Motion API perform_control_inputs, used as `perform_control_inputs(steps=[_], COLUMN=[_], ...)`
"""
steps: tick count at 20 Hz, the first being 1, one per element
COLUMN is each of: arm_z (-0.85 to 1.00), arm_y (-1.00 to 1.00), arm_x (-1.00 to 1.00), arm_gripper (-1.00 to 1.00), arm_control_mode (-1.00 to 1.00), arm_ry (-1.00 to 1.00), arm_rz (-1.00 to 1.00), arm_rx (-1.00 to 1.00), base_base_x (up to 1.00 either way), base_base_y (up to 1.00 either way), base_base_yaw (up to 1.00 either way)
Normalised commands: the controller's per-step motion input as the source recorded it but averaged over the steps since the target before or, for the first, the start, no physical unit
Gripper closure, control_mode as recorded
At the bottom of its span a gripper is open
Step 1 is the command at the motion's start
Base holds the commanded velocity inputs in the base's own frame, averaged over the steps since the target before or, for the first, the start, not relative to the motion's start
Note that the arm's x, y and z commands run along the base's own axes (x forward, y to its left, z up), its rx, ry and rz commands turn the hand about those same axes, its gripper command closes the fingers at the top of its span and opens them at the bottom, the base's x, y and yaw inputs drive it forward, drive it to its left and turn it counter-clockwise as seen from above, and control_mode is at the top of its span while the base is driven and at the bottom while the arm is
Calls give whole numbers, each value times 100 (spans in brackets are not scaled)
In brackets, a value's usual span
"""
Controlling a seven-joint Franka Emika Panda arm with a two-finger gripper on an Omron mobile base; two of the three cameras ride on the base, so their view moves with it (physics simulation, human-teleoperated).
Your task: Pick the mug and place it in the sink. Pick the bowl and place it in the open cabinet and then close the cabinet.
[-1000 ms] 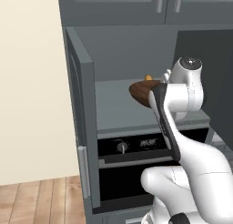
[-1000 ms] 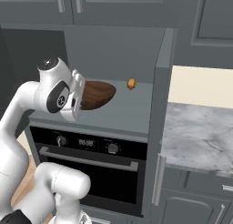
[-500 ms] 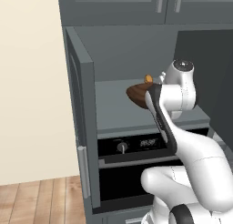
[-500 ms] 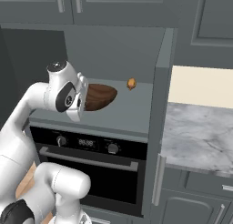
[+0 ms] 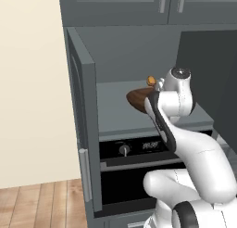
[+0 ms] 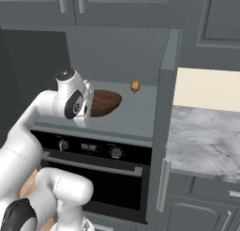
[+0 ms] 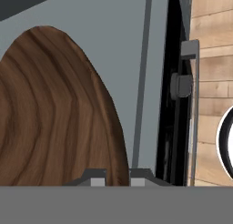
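The gripper (image 7: 117, 176) is clamped on the rim of the wooden bowl (image 6: 104, 103), holding it tilted just above the shelf inside the open cabinet (image 5: 83, 129), over the oven (image 6: 93, 173). A small orange object (image 6: 135, 87) sits farther back.

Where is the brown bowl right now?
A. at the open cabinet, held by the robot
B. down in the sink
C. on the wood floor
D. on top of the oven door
A: the end effector grips the bowl over the cabinet shelf.
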Motion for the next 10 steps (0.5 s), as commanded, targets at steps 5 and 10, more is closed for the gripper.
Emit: perform_control_inputs(steps=[5,10], arm_z=[-18,-19], arm_y=[0,0], arm_x=[29,34], arm_gripper=[100,100], arm_control_mode=[-100,-100], arm_ry=[0,0], arm_rz=[1,0], arm_rx=[0,0], base_base_x=[0,0], base_base_y=[0,0], base_base_yaw=[0,0])
